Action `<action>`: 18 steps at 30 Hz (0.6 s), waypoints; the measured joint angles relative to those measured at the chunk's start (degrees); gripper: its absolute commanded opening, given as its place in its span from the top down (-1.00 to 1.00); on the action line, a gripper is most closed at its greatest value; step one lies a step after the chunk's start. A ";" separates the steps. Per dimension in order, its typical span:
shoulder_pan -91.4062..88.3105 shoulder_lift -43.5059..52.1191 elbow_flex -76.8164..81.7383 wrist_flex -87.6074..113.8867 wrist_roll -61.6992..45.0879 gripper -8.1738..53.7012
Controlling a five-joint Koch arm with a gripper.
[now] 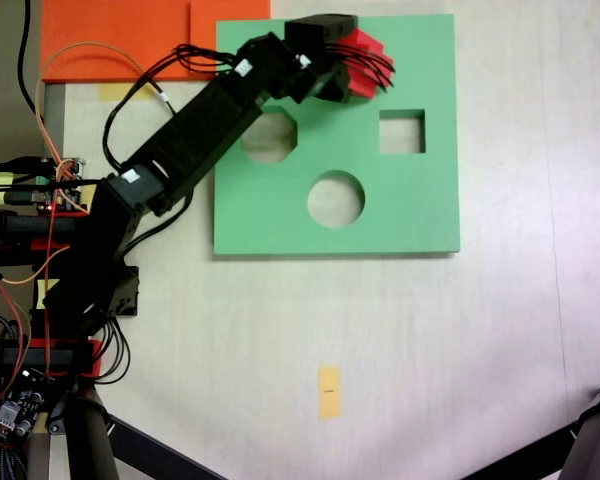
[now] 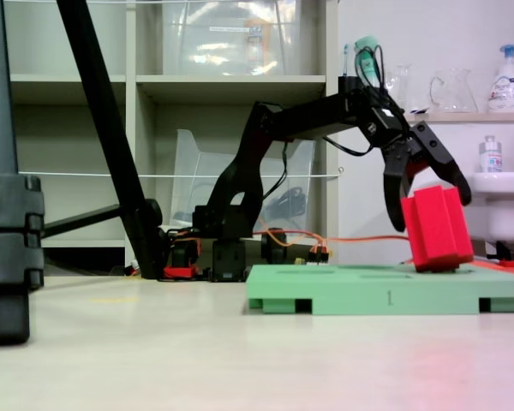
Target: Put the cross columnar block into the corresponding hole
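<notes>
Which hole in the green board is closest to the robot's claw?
The square hole, just below and right of the gripper in the top-down fixed view. The round and octagonal holes sit farther away.

Pale, lightly grained surface. Behind it, white shelving with clear plastic bins. White wall on the right in that view; a ledge holds glass jugs and a spray bottle.

Block: bright red, plain. Board: green, no pattern. Pincer and arm: black, w/ orange, red and black wires. Mat: orange. Surface: pale beige. Tape strip: yellow.
</notes>
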 measured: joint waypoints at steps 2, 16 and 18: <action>-0.09 -0.44 -0.18 0.00 -0.35 -0.21; -0.79 -8.17 -16.17 13.27 1.49 0.37; -0.97 -9.93 -19.16 17.40 1.67 0.37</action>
